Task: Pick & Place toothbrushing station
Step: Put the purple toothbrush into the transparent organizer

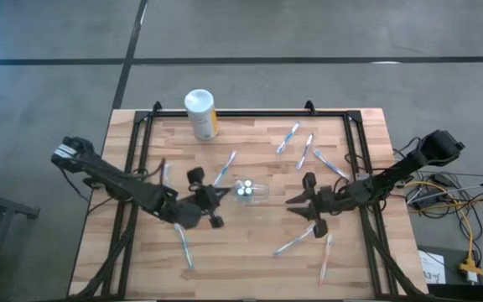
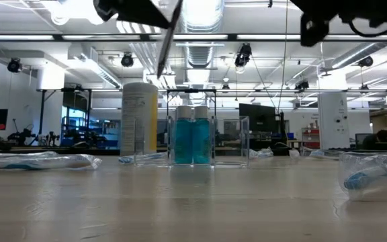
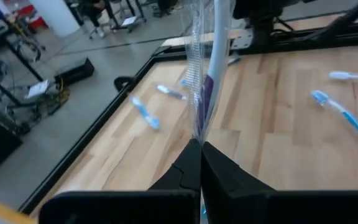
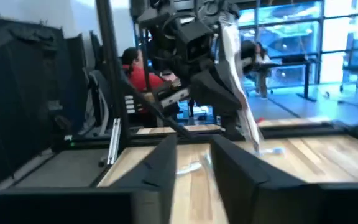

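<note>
The left gripper is near the middle of the wooden table. Its fingers are pinched tight on a toothbrush in a clear wrapper. The toothbrush is lifted off the table and hangs in the air, tilted, just beside the clear cup. In the low view the toothbrush slants down from the gripper, above the cup.

The clear cup stands upright near the middle of the table. Four teal tubes with white caps stand inside it, in two rows of two.

The right gripper is on the other side of the cup, a little way from it. Its two fingers are apart and hold nothing. In the right wrist view you can see a gap between the fingers, and the left arm with the wrapped toothbrush is farther off.

More toothbrushes lie flat on the table. A few lie near the far right corner. Two lie near the near edge on the right. One lies toward the near left corner.

A white can with a yellow label stands upright near the far edge of the table, toward the left.

A person in a red top sits in the room behind the table
</note>
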### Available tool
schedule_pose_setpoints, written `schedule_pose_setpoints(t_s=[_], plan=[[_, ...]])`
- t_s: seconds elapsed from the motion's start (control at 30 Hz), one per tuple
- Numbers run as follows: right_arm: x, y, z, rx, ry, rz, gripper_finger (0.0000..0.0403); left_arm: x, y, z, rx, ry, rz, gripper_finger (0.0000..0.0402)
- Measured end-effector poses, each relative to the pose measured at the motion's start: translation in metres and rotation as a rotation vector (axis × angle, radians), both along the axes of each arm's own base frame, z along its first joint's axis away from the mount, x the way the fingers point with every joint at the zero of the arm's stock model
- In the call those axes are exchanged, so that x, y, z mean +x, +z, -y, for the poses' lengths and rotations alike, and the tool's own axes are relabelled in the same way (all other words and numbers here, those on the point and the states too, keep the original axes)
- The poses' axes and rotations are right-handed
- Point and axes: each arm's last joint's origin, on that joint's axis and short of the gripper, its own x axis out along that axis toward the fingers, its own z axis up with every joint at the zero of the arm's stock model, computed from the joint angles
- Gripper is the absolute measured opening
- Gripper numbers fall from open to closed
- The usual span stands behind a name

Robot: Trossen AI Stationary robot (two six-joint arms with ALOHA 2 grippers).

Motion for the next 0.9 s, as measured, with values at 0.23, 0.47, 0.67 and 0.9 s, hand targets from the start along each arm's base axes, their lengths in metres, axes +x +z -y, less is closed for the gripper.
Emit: schedule_pose_setpoints(t_s=[0.23,0.47,0.67,0.9], plan=[[0.034,0.017,-0.013,-0.105,-0.057,0.024,0.0215,0.038,0.009,0.019,0.072,-0.030,-0.028,0.0000],[0.059,0.016,-0.015,-0.198,-0.110,0.009,0.0268,0.054,0.023,0.027,0.112,-0.054,-0.016,0.0000],[0.074,0.014,-0.011,-0.194,-0.156,-0.005,0.0271,0.058,0.029,0.027,0.091,-0.124,0.021,0.0000],[0.084,0.021,-0.013,-0.201,-0.164,0.015,0.0234,0.061,0.024,0.024,0.068,-0.139,0.015,0.0000]])
